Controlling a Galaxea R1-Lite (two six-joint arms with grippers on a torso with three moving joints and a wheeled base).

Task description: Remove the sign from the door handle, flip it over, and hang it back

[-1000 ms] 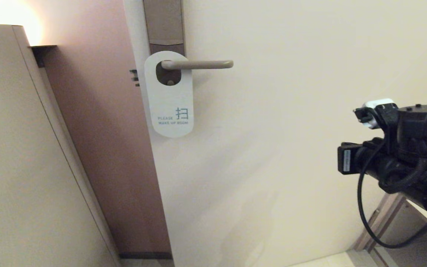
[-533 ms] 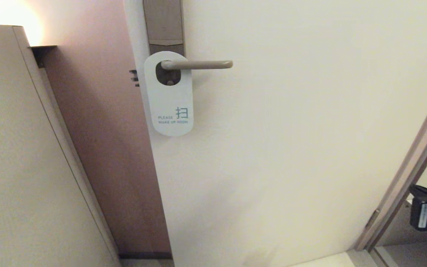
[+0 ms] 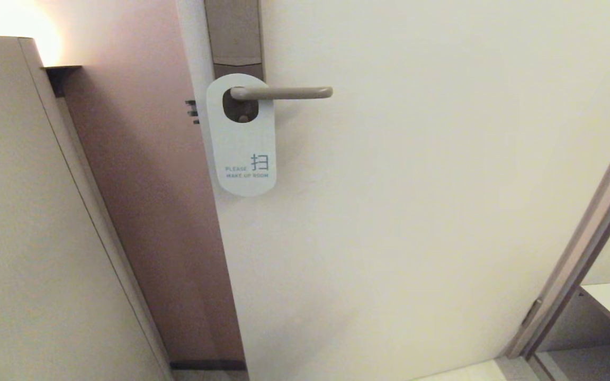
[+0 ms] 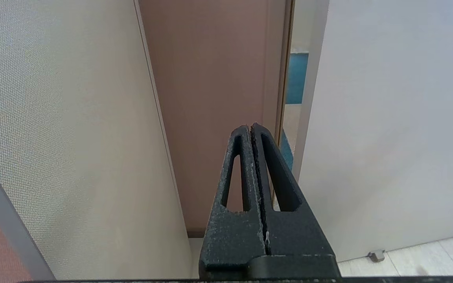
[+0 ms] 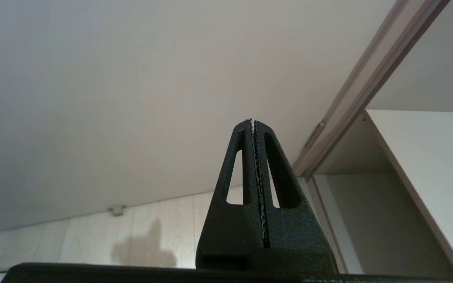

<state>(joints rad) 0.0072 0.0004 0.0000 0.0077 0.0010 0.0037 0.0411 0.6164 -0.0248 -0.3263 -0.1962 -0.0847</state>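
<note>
Spanning most of the head view, the door (image 3: 416,211) carries a tall brown backplate (image 3: 233,32) at its left edge. From that plate the door handle (image 3: 284,92) projects horizontally to the right. The sign (image 3: 241,148) hangs from the handle by its oval hole, white "PLEASE MAKE UP ROOM" side outward, flat against the door. The left hand (image 4: 252,131) and right hand (image 5: 253,125) each have fingers pressed together, empty, both low and far from the sign.

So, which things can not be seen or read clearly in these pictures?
- The sign, head view: its back face is turned to the door.
- The backplate above the door handle, head view: cut off by the top edge.
- The left tool and right tool: absent from the head view, seen only in their own wrist views.
</note>
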